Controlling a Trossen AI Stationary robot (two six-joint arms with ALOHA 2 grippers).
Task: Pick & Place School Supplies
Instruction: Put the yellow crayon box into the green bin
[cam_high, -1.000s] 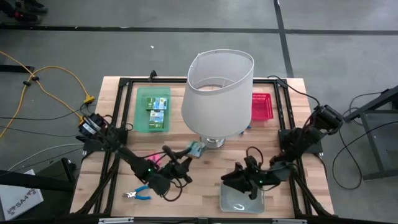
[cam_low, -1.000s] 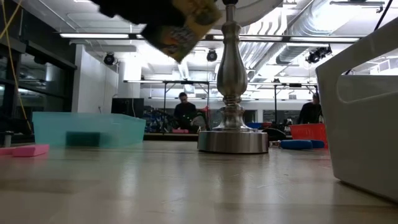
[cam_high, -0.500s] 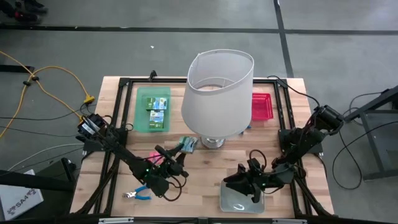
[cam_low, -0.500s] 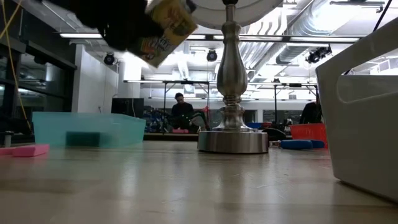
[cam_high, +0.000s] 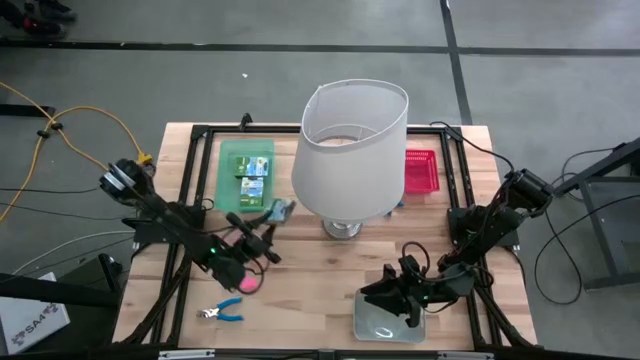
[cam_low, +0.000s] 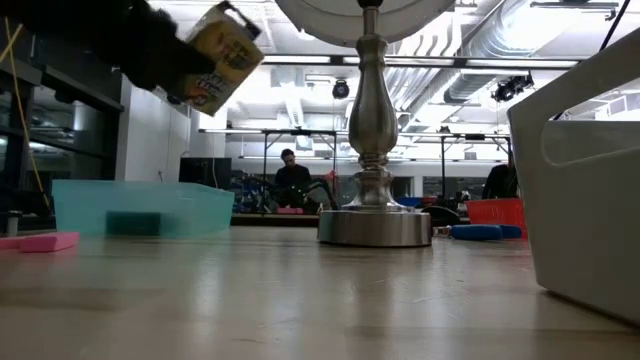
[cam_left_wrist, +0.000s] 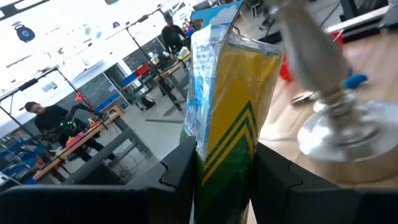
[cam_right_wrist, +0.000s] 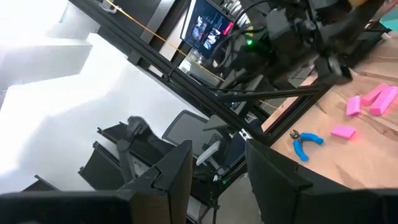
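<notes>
Yellow-green crayon box (cam_left_wrist: 231, 118) up off the table (cam_high: 320, 290), clamped betw. left hand (cam_high: 272, 212) fingers, tilted, just beside green tray (cam_high: 228, 190) and near lamp base (cam_high: 343, 229). More printed boxes (cam_high: 256, 176) inside that tray. Pink erasers (cam_high: 246, 281) and blue-handled tool (cam_high: 222, 311) lying on wood below left arm. Right hand (cam_high: 373, 293) parked over clear tray (cam_high: 388, 326), fingers spread, nothing held.
</notes>
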